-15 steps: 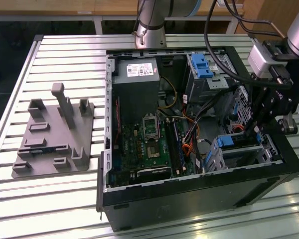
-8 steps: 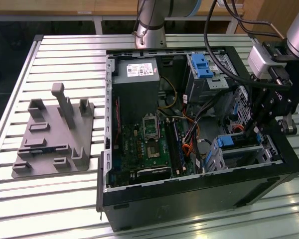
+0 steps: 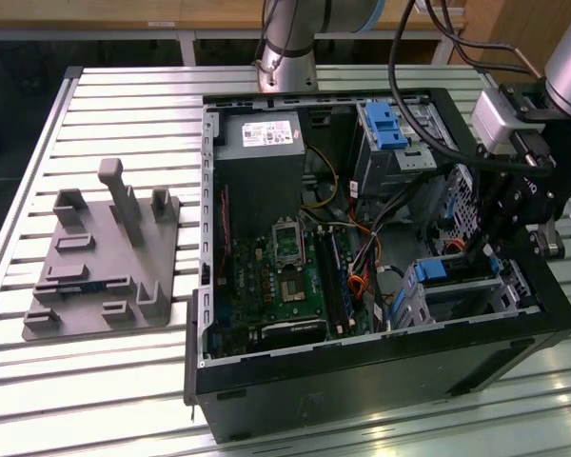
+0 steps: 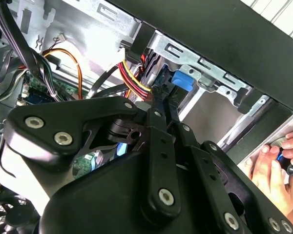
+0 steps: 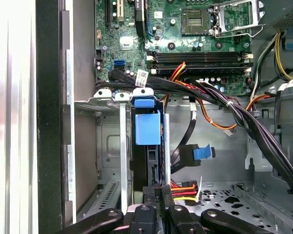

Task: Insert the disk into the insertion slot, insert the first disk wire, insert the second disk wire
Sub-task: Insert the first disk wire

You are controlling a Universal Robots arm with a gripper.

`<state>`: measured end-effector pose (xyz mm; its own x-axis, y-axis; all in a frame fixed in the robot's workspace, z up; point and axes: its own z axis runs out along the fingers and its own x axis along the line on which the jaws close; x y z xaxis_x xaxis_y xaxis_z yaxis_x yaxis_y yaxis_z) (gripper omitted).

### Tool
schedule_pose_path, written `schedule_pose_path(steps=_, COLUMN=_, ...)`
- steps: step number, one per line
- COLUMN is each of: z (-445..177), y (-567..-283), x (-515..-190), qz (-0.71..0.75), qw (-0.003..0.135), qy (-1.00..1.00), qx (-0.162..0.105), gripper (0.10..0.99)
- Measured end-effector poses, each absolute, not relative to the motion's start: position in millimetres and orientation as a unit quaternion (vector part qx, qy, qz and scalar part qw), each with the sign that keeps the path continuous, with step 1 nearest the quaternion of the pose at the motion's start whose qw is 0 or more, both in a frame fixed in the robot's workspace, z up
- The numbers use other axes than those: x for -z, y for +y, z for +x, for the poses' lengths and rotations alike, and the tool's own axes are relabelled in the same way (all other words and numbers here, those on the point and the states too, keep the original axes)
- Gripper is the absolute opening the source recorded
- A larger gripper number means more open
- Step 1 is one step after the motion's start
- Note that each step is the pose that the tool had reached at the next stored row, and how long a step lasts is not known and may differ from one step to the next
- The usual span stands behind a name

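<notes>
The disk (image 5: 147,127) sits in the slot (image 5: 110,146). The gripper (image 5: 156,195), closed narrow, seems to pinch a black plug (image 4: 159,91). This looks like the first wire step, and the plug must meet the disk's socket squarely.

I am working in what looks like a robotics lab or test workshop. An opened desktop computer case (image 3: 362,381) lies on a slatted aluminium table (image 3: 124,381), with its motherboard (image 3: 285,286) and cabling bare. The arm's base (image 3: 287,52) stands on the table behind the case, and a grey fixture plate (image 3: 86,276) with moulded pegs sits to the exterior view's left of it.
</notes>
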<state>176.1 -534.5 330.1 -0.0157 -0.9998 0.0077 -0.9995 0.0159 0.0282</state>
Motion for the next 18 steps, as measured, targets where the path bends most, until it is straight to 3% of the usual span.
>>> schedule_pose_path(steps=5, z=176.0, y=-534.5, x=-329.0, qz=0.702, qw=0.013, qy=-0.712, qx=0.007, gripper=0.173)
schedule_pose_path(steps=10, z=175.6, y=-534.5, x=-338.3, qz=0.702, qw=0.013, qy=-0.712, qx=0.007, gripper=0.357)
schedule_pose_path(steps=18, z=175.4, y=-534.4, x=-366.4, qz=0.701, qw=0.013, qy=-0.713, qx=0.007, gripper=0.357)
